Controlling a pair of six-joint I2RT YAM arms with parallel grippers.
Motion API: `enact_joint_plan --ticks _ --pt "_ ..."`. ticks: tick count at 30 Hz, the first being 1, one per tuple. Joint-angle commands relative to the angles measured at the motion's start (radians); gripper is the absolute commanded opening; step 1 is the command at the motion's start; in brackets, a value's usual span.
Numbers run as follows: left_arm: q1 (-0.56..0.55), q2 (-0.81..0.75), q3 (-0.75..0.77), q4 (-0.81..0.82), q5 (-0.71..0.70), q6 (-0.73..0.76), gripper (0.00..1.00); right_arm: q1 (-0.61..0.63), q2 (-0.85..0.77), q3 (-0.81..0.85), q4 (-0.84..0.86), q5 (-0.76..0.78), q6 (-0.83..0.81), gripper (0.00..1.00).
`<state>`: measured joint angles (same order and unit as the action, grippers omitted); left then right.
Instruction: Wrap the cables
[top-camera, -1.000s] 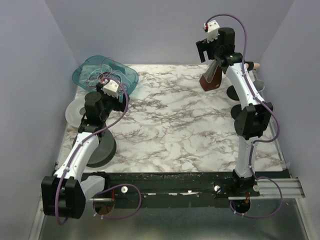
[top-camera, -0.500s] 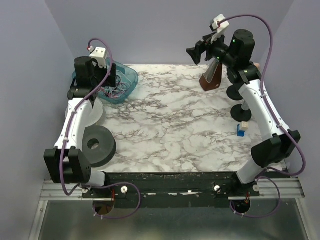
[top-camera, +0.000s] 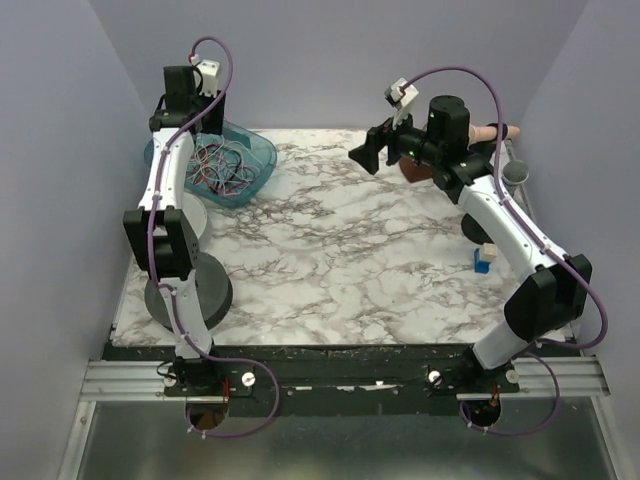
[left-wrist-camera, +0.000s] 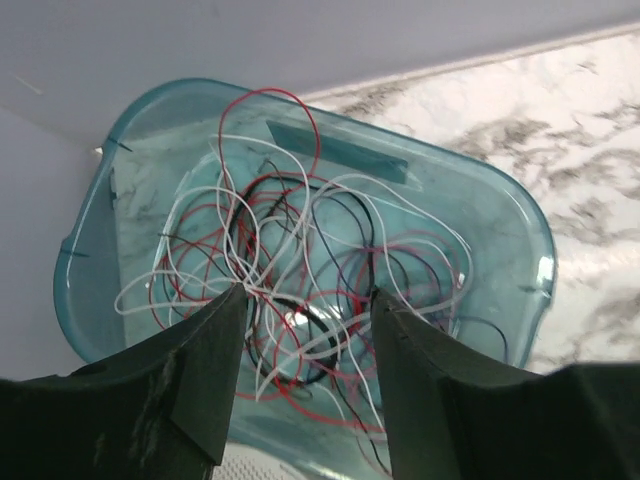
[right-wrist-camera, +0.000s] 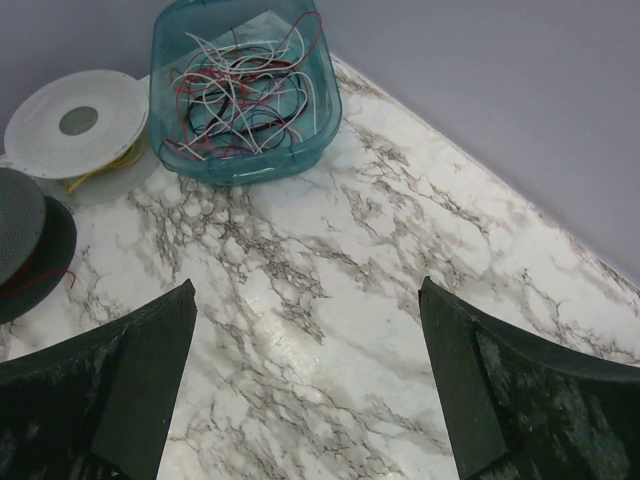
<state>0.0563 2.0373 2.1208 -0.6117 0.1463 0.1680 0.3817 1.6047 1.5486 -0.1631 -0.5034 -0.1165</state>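
Left wrist view places the left claw (left-wrist-camera: 309, 293) directly above the cables (left-wrist-camera: 300, 215), with its two fingers set apart and nothing between them. The cables lie as a loose tangle of red, white and black loops inside a teal tub (left-wrist-camera: 520, 240), which sits at the far left corner of the table (top-camera: 380, 260), against the back wall. From this claw the tangle lies straight ahead along the line of approach, its densest knot falling in the gap between the fingertips. The tips are well clear of the upper loops. The tangle shows no single long axis, since loops run in every direction and spread across most of the tub floor. The tub itself runs lengthwise roughly across the finger gap. The right claw (right-wrist-camera: 307, 290) is likewise spread wide and empty, held high over the back part of the table and facing toward the tub. It stands well apart from the cables, with bare marble between. A white disc (right-wrist-camera: 78, 122) lies just beside the tub on its near left side. Assessment: the left arm is plainly the nearer, and a straight descent into the knot is what the grasp appears to require.
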Motion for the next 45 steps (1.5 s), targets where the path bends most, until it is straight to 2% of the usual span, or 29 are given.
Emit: enact_joint_plan --ticks 1,7,8,13,17,19,22,24,29,33,35,41,45 --pt "-0.026 0.161 0.106 0.154 -0.206 -0.103 0.59 0.022 -0.009 -0.027 -0.015 -0.009 0.046 1.0" --pt "-0.053 0.381 0.273 0.3 -0.232 -0.154 0.62 0.059 -0.026 -0.077 -0.067 0.046 0.041 1.0" --pt "-0.084 0.417 0.304 0.315 -0.244 -0.142 0.62 0.062 -0.028 -0.079 -0.081 0.051 0.041 1.0" --pt "-0.087 0.566 0.392 0.375 -0.355 -0.036 0.63 0.077 -0.06 -0.081 -0.133 0.106 0.055 1.0" --pt "-0.087 0.603 0.401 0.359 -0.378 0.022 0.65 0.086 -0.068 -0.073 -0.162 0.128 0.061 1.0" --pt "-0.075 0.557 0.39 0.261 -0.215 -0.048 0.65 0.094 -0.065 -0.058 -0.185 0.143 0.06 1.0" --pt "-0.065 0.411 0.233 0.247 0.219 -0.114 0.71 0.105 -0.068 -0.053 -0.211 0.167 0.049 1.0" --pt "-0.076 0.339 0.165 0.244 0.304 -0.117 0.72 0.109 -0.062 -0.05 -0.223 0.177 0.038 1.0" --pt "-0.084 0.278 0.154 0.1 0.372 -0.043 0.75 0.125 -0.04 -0.03 -0.25 0.17 -0.002 1.0" --pt "-0.096 0.17 -0.034 0.026 0.418 0.091 0.8 0.134 -0.035 -0.036 -0.25 0.174 -0.012 1.0" --pt "-0.116 0.161 -0.067 -0.052 0.421 0.178 0.82 0.137 -0.035 -0.042 -0.25 0.175 -0.021 1.0" --pt "-0.125 0.207 -0.085 -0.101 0.409 0.171 0.82 0.138 -0.043 -0.038 -0.256 0.178 -0.043 1.0" --pt "-0.188 0.189 -0.149 -0.16 0.447 0.244 0.81 0.138 -0.069 -0.059 -0.259 0.201 -0.06 1.0"
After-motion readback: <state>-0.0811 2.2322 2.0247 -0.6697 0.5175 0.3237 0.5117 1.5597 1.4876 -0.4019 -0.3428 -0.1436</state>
